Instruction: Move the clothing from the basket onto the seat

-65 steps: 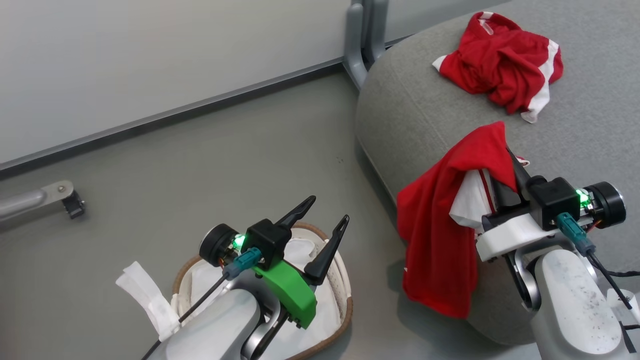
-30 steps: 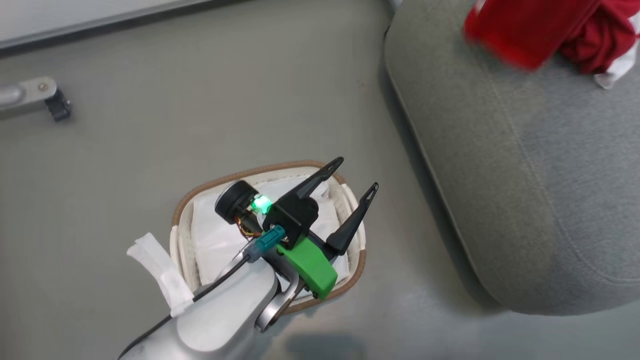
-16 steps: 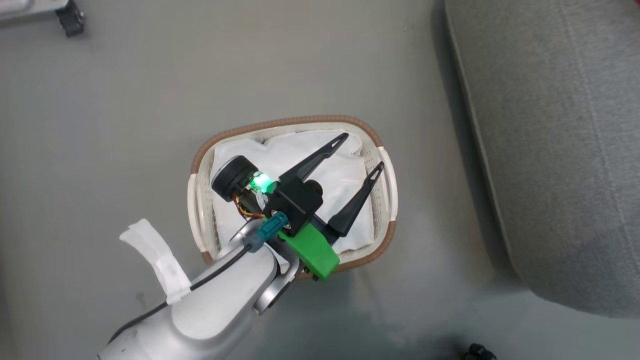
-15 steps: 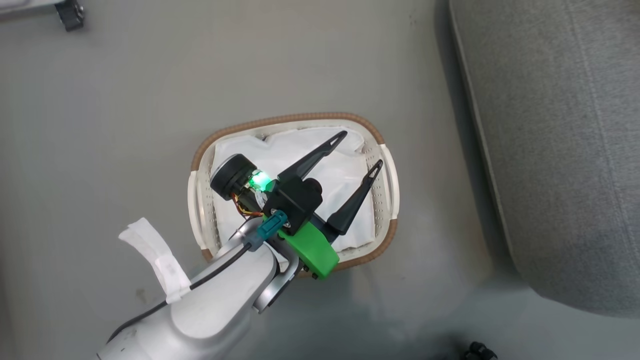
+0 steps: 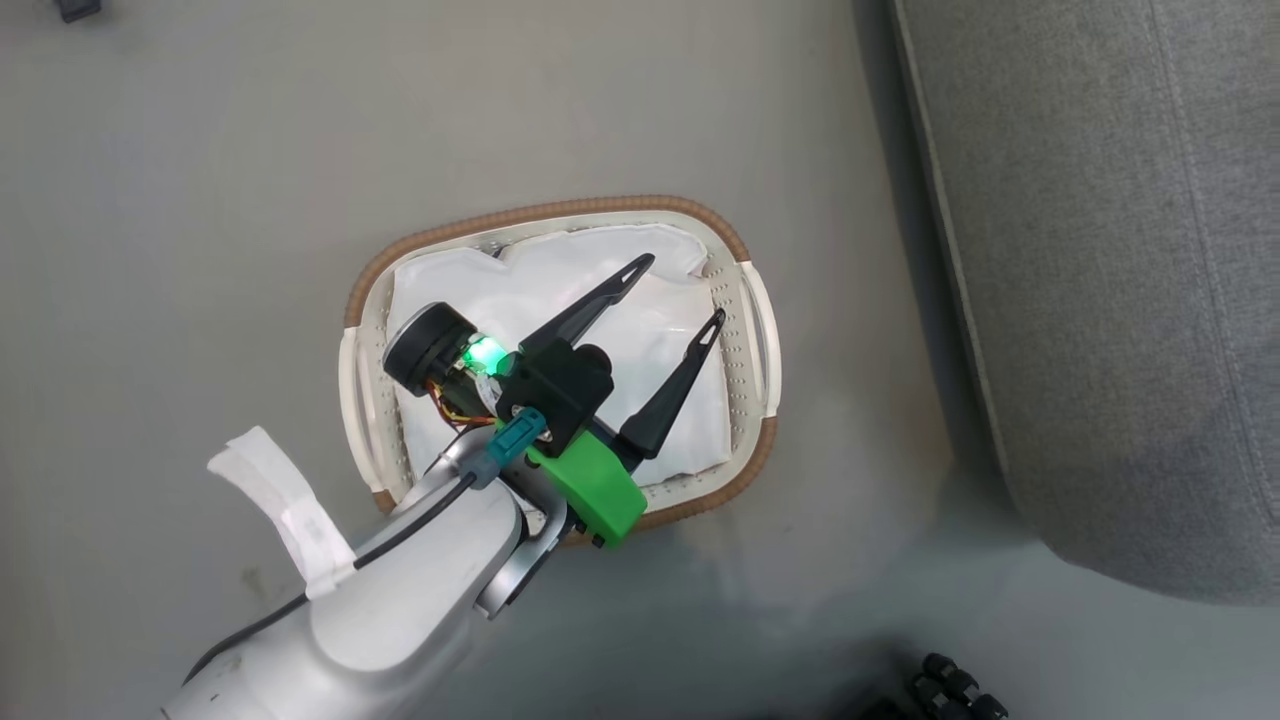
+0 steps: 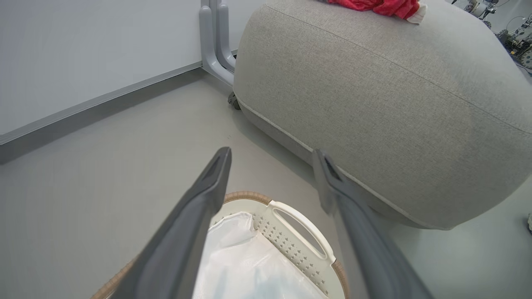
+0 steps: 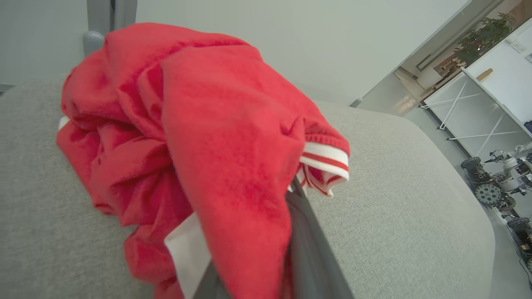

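The basket [image 5: 545,210] stands on the floor and holds a white liner sheet [image 5: 560,290]. My left gripper [image 5: 683,288] hovers over it, open and with nothing between its fingers; in the left wrist view that gripper [image 6: 272,153] spreads above the basket's handle [image 6: 303,224]. The grey seat [image 5: 1100,250] lies to the right. Red clothing [image 6: 374,5] rests on top of the seat [image 6: 374,104]. My right gripper [image 7: 293,195] is shut on red clothing [image 7: 216,145] with white striped trim. The fabric drapes over its fingers [image 7: 307,241] above the seat [image 7: 395,187] and hides their tips.
Grey floor surrounds the basket. A grey frame leg [image 6: 216,41] stands by the wall behind the seat. A small black object [image 5: 950,685] sits on the floor at the lower right. White tape [image 5: 280,500] hangs off my left forearm. Shelving and equipment [image 7: 490,182] stand beyond the seat.
The head camera has tilted down, so the basket sits higher in view and the red clothing has left it. My left gripper stays open over the basket.
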### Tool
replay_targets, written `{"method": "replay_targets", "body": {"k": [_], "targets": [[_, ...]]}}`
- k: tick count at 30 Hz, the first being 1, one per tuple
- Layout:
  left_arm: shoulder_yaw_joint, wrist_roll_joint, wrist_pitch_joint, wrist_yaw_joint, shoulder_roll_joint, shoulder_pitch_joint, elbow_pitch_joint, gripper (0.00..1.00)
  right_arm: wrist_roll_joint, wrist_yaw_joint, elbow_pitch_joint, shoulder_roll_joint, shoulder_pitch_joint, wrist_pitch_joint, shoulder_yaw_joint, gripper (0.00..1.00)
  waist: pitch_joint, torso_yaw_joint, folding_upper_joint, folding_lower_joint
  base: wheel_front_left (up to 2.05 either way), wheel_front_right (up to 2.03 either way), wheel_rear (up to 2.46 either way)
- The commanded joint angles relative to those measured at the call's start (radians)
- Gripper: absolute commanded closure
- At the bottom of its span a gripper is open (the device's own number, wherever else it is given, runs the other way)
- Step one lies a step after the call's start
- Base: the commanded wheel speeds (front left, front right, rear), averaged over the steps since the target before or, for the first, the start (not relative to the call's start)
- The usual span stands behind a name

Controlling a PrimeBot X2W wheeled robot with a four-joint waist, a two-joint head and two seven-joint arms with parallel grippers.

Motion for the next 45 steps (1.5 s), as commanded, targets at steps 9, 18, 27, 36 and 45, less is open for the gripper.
{"method": "replay_targets", "body": {"k": [9, 18, 27, 36, 45], "targets": [[0.029, -0.032, -0.019, 0.025, 0.026, 0.034, 0.005, 0.00, -0.023, -0.001, -0.015, 0.069, 0.089, -0.070, 0.029, 0.00, -0.088, -0.067, -0.0001, -0.0002, 0.00, 0.00, 0.00], [0.080, -0.080, -0.048, 0.031, -0.002, 0.107, 0.032, 0.00, -0.006, -0.001, -0.089, 0.067, 0.171, -0.049, 0.071, 0.00, -0.254, -0.060, -0.0001, -0.0002, 0.00, 0.00, 0.00], [0.181, -0.079, -0.053, 0.024, -0.045, 0.201, 0.038, 0.00, 0.087, -0.001, -0.191, 0.062, 0.214, 0.013, 0.189, 0.00, -0.390, 0.008, -0.0001, -0.0002, 0.00, 0.00, 0.00], [0.328, -0.033, -0.053, 0.020, -0.071, 0.310, 0.031, 0.00, 0.175, -0.001, -0.273, 0.144, 0.310, -0.017, 0.236, 0.00, -0.471, 0.098, -0.0001, -0.0002, 0.00, 0.00, 0.00], [0.476, 0.006, -0.052, 0.012, -0.098, 0.459, 0.027, 0.00, 0.166, -0.001, -0.363, 0.331, 0.524, -0.090, 0.221, 0.00, -0.544, 0.184, -0.0001, -0.0002, 0.00, 0.00, 0.00]]}}
